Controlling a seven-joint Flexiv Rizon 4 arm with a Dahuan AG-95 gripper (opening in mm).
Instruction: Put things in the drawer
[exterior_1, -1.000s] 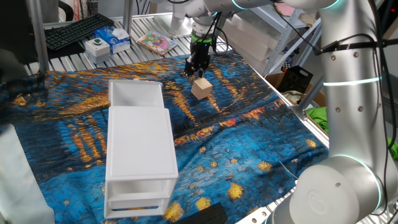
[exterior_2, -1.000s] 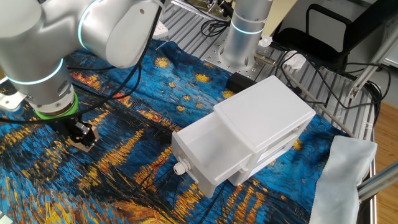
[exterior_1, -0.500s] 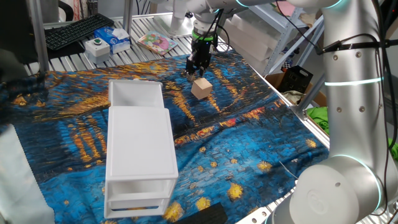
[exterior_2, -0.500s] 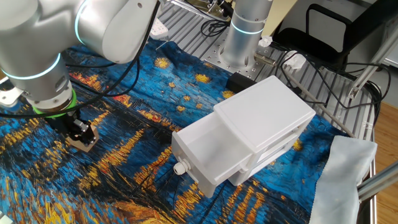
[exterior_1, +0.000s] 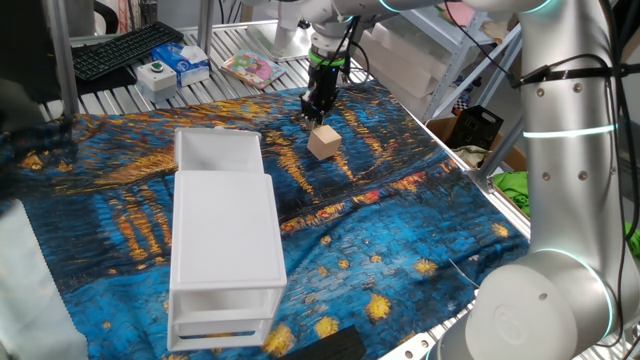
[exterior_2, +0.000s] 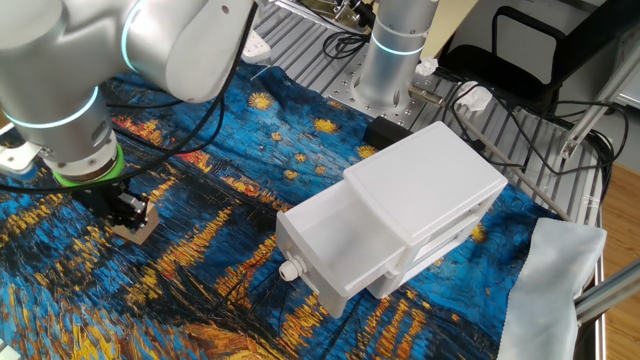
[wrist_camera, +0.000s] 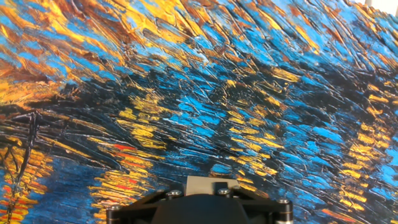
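The small tan wooden cube (exterior_1: 323, 142) rests on the painted cloth, to the right of the white cabinet (exterior_1: 224, 235); it also shows in the other fixed view (exterior_2: 138, 229). The cabinet's top drawer (exterior_1: 218, 151) is pulled out and looks empty, and its white tray shows in the other fixed view (exterior_2: 338, 253). My gripper (exterior_1: 316, 112) hangs just above and behind the cube, holding nothing, with its dark fingers apart (exterior_2: 126, 208). The hand view shows only cloth, the gripper body and part of the cube; the fingertips are out of that view.
A keyboard (exterior_1: 125, 48), a blue box (exterior_1: 181, 58) and a picture booklet (exterior_1: 251, 68) lie on the slatted table behind the cloth. The arm's base (exterior_2: 397, 50) stands to the near right of the cabinet (exterior_2: 425, 180). A white cloth (exterior_2: 555, 280) hangs at the near corner.
The gripper has stayed put above the cube. The cube, cabinet and drawer have not moved.
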